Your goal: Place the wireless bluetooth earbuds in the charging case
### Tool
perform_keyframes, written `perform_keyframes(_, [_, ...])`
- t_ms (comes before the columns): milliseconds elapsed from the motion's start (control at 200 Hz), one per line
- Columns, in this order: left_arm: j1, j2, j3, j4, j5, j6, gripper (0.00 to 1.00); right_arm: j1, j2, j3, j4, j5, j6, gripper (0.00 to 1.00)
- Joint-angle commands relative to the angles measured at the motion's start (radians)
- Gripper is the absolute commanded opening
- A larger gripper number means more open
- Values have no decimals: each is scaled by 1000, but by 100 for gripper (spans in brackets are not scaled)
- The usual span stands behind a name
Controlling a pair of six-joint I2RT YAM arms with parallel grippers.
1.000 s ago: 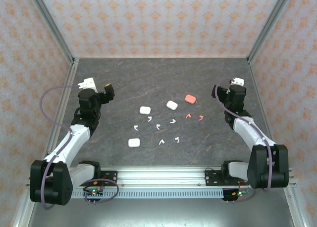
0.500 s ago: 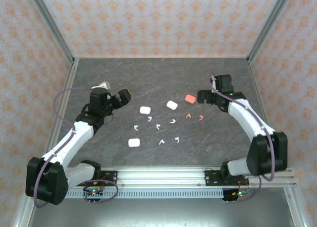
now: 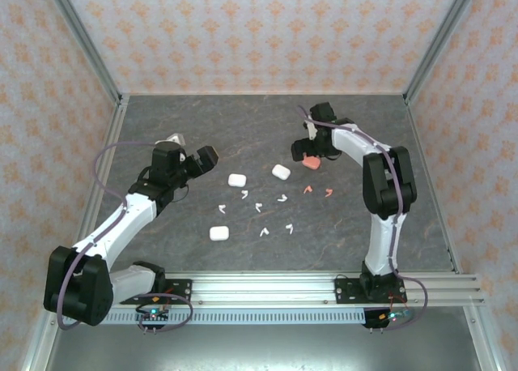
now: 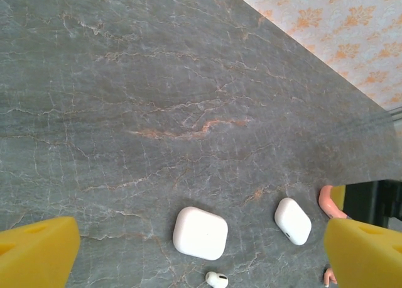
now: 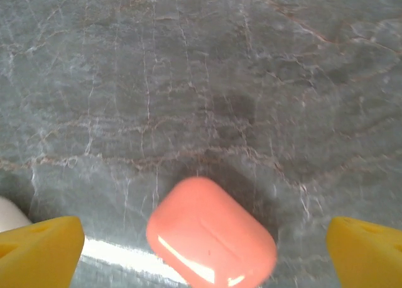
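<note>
A coral-pink charging case (image 3: pixel 310 161) (image 5: pixel 211 236) lies closed on the dark mat. My right gripper (image 3: pixel 307 147) (image 5: pixel 204 250) hangs open just over it, a yellow finger (image 5: pixel 41 247) on either side. Two closed white charging cases (image 3: pixel 236 180) (image 3: pixel 281 172) lie mid-table, also in the left wrist view (image 4: pixel 200 233) (image 4: pixel 293 221). A third white case (image 3: pixel 218 233) sits nearer the front. My left gripper (image 3: pixel 202 159) (image 4: pixel 201 244) stands open, left of the first white case. Several white earbuds (image 3: pixel 258 206) (image 4: pixel 217 278) and two coral earbuds (image 3: pixel 307 189) (image 3: pixel 329 193) are scattered in front of the cases.
The dark marbled mat (image 3: pixel 202 120) is bordered by patterned walls (image 3: pixel 259 31) at the back and sides. A metal rail (image 3: pixel 267 286) runs along the near edge. Bare mat lies behind the cases and to the far right.
My right arm swung left across the table and now hovers over the coral case. My left gripper drifted right toward the white cases. Both stayed open.
</note>
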Motion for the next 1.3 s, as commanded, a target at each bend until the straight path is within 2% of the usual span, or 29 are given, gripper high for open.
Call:
perform_keyframes(0, [-11,10,40,-32,-1,8,100,-1,61,78,-69,-13,-27,99])
perform_keyframes(295, [-11,15,45,-46,-12,22,100,5,110,82,-122,-35,-55,98])
perform_keyframes(876, [-11,0,53,-78,-24,30,100,56,5,-68,-124,26,-87,84])
perform_keyframes(1106, [-12,0,55,-85,-28,33,100,66,-9,-93,-112,61,-86,76])
perform_keyframes(1296, [-12,-1,60,-93,-33,36,100,67,21,-69,-108,110,-81,65])
